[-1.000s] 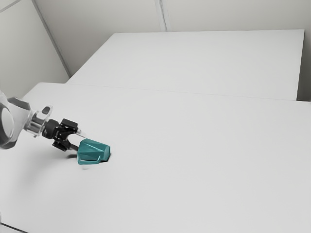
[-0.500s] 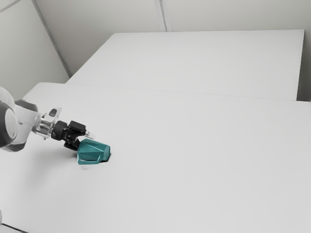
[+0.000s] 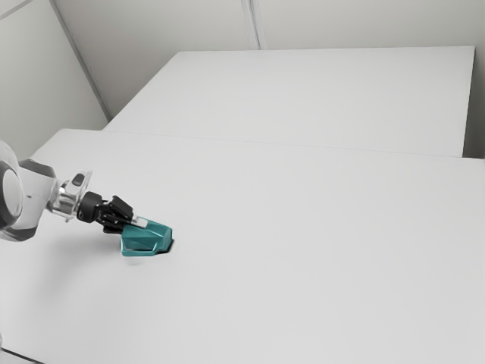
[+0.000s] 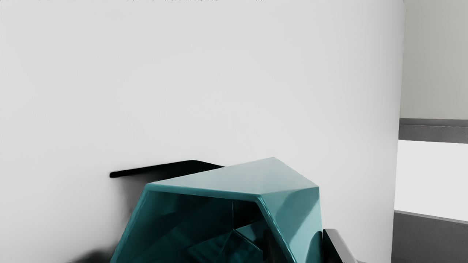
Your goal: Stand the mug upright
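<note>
The mug (image 3: 144, 236) is lying on its side on the white table (image 3: 303, 250), toward the exterior view's left; you are not seeing it upright. Its mouth is facing the arm (image 3: 34, 193), while its base is pointing toward the exterior view's right. What looks like its handle (image 3: 141, 254) is running along the side nearer that view's lower edge.

Your gripper (image 3: 130, 221) is reaching in at a slant from the exterior view's left and is touching the mug at the mouth end, over its upper side. You are not getting enough from these pictures to tell whether the jaws are standing apart or clamping the mug's wall, so I am leaving that open.

In the wrist view, you are looking into the mug's dark, faceted inside, past its angular rim. The teal outer facets are catching light, and part of the gripper is sitting right against the outer wall. Something dark is showing just within the mouth, too shadowed for you to make out. A black shadow (image 4: 164, 170) is spreading over the table beside the mug.

Behind the table, a second pale surface (image 3: 303, 98) is stretching toward the room's wall (image 3: 364, 23) in the exterior view.
</note>
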Robot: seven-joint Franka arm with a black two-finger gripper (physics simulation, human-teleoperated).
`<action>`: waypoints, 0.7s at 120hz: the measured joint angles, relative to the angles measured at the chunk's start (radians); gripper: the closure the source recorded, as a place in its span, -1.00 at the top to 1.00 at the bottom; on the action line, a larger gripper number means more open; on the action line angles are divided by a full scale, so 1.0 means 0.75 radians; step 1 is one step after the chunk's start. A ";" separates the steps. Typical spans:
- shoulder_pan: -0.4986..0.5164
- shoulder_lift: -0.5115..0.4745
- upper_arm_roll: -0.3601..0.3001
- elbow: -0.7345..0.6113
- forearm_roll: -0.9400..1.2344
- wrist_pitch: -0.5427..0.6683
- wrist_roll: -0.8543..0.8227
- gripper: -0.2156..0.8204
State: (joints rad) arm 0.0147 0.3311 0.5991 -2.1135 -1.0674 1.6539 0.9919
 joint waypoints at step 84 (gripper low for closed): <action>-0.083 -0.194 -0.006 0.022 0.026 0.041 -0.008 -0.91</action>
State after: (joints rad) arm -0.0473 0.1858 0.5948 -2.0969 -1.0480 1.6850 0.9860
